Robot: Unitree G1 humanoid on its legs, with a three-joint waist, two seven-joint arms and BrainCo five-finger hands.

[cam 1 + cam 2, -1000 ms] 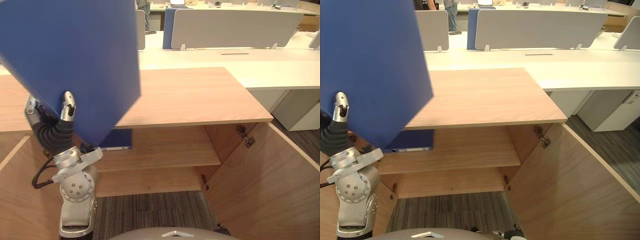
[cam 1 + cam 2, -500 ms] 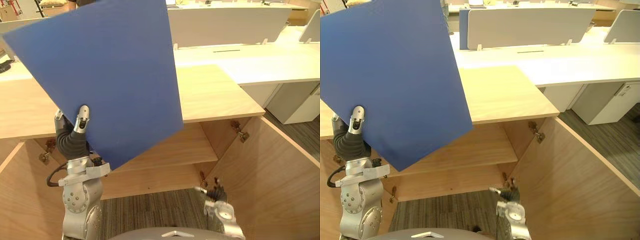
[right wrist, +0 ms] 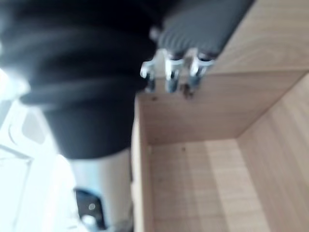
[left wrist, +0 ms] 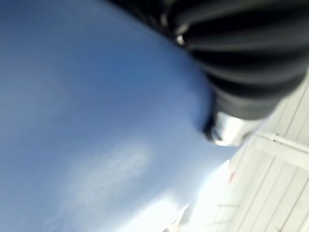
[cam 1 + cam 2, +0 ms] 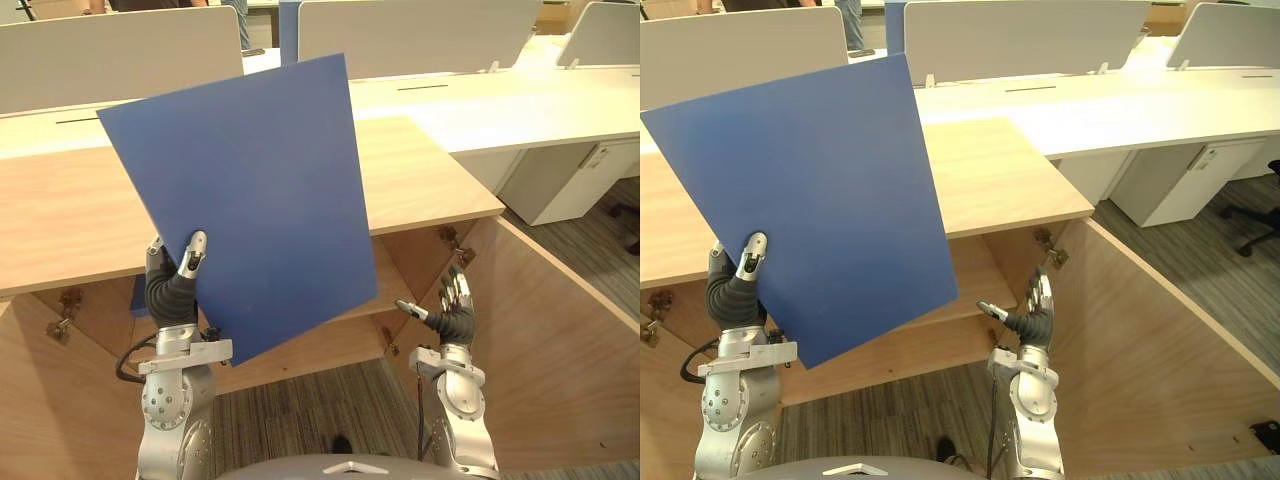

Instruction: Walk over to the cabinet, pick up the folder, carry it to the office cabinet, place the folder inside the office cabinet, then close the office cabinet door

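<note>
Folder (image 5: 250,200), a flat blue sheet-like one, is held up in the air in the left-centre of the left eye view. It is tilted so that one corner points down over the opening of the office cabinet (image 5: 430,170) and its upper part covers much of the wooden cabinet top behind it. The left hand (image 5: 172,285) grips it at the lower left edge, with the thumb (image 5: 195,250) pressed on the front face and the other fingers behind the sheet, so the folder is pinched between them. In the left wrist view the folder's blue surface takes up most of the frame beside the dark ribbed cover (image 4: 241,58). The right hand (image 5: 452,305) stands in the lower right-centre of the frame, empty, with its fingers straight and pointing up and its thumb stuck out toward the folder, just short of it. In the right wrist view its fingers (image 3: 169,77) reach toward bare wooden panels. Both cabinet doors hang wide open: the right door (image 5: 560,360) fills the lower right of the frame and the left door (image 5: 50,400) the lower left. A wooden shelf (image 5: 388,288) shows inside, between the folder's edge and the right hand. Grey carpet (image 5: 330,400) lies in front of the opening. Behind the cabinet, across the top of the frame, run a white desk (image 5: 520,100) and pale partition screens (image 5: 110,55).
</note>
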